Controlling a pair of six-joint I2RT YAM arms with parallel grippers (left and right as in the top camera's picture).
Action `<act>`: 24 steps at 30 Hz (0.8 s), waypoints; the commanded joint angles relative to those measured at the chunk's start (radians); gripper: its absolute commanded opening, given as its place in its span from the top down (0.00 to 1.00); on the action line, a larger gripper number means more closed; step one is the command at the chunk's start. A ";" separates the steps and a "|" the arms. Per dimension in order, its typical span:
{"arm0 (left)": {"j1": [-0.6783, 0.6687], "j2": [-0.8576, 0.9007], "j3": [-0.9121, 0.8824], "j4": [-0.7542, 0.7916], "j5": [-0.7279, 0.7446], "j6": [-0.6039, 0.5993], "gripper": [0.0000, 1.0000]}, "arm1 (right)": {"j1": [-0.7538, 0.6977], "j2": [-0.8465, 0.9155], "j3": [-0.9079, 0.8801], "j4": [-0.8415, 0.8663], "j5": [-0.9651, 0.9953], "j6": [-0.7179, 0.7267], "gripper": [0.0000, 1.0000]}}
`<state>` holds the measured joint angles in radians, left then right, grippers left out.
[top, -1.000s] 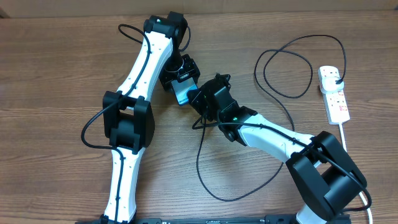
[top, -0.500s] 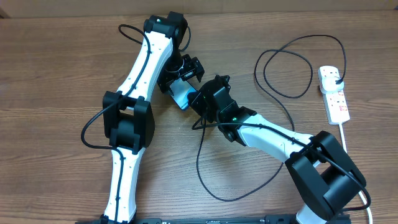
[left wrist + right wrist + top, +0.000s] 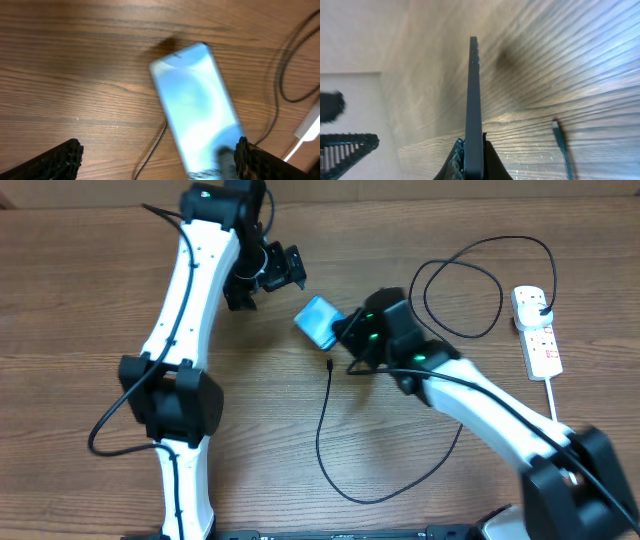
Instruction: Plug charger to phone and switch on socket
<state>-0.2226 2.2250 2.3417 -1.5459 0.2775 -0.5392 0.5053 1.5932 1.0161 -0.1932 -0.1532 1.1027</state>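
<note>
The phone (image 3: 317, 320), with a light-blue screen, is held tilted above the table by my right gripper (image 3: 343, 332), which is shut on its lower end. In the right wrist view the phone (image 3: 473, 95) shows edge-on between the fingers (image 3: 473, 159). My left gripper (image 3: 268, 272) is open and empty, up and left of the phone; its view shows the blurred phone (image 3: 196, 105) beyond its spread fingers (image 3: 157, 161). The charger's black cable (image 3: 322, 442) lies on the table, its connector tip (image 3: 330, 365) just below the phone, also seen in the right wrist view (image 3: 558, 133). The socket (image 3: 538, 332) lies at the far right.
The black cable loops (image 3: 462, 290) near the socket and its white plug (image 3: 541, 306) sits in the strip's top end. The socket's thick white cord (image 3: 552, 395) runs down the right edge. A wall borders the table's far side.
My left gripper has let go of the phone and swung up and left. My right gripper has carried the phone to the right, leaving the connector tip on the table.
</note>
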 commanded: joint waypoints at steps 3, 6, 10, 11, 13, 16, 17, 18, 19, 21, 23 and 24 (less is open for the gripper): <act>-0.013 -0.076 0.015 -0.018 0.009 0.053 0.00 | -0.066 -0.188 0.027 -0.093 -0.013 -0.087 0.96; -0.016 -0.093 0.015 -0.020 0.013 0.053 0.00 | -0.098 -0.218 0.027 -0.127 -0.014 -0.087 0.96; -0.017 -0.122 -0.010 -0.043 -0.006 0.054 0.00 | -0.137 -0.223 0.023 -0.162 -0.065 -0.089 0.96; -0.018 -0.131 -0.026 -0.045 -0.017 0.054 0.00 | -0.139 -0.223 0.022 -0.162 -0.076 -0.102 0.96; -0.024 -0.165 -0.090 -0.033 -0.026 0.057 0.00 | -0.139 -0.223 0.022 -0.163 -0.085 -0.127 0.96; -0.027 -0.261 -0.261 0.055 -0.026 0.068 0.00 | -0.139 -0.223 0.022 -0.174 -0.088 -0.137 0.96; -0.027 -0.313 -0.352 0.112 -0.023 0.069 0.00 | -0.139 -0.223 0.022 -0.178 -0.089 -0.137 0.96; -0.027 -0.354 -0.421 0.154 -0.021 0.068 0.00 | -0.139 -0.223 0.022 -0.178 -0.088 -0.139 0.96; -0.027 -0.401 -0.500 0.207 -0.013 0.068 0.00 | -0.139 -0.223 0.022 -0.177 -0.088 -0.140 0.96; -0.024 -0.489 -0.649 0.315 0.000 0.068 0.00 | -0.139 -0.223 0.022 -0.176 -0.088 -0.139 0.96; -0.011 -0.614 -0.861 0.510 0.092 0.047 0.00 | -0.139 -0.223 0.022 -0.176 -0.088 -0.140 0.96; -0.005 -0.638 -0.904 0.554 0.116 0.035 0.00 | -0.139 -0.223 0.022 -0.176 -0.087 -0.140 0.96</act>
<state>-0.2420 1.7374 1.6554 -1.1633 0.2794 -0.4946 0.3664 1.3907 1.0164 -0.3859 -0.2298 0.9752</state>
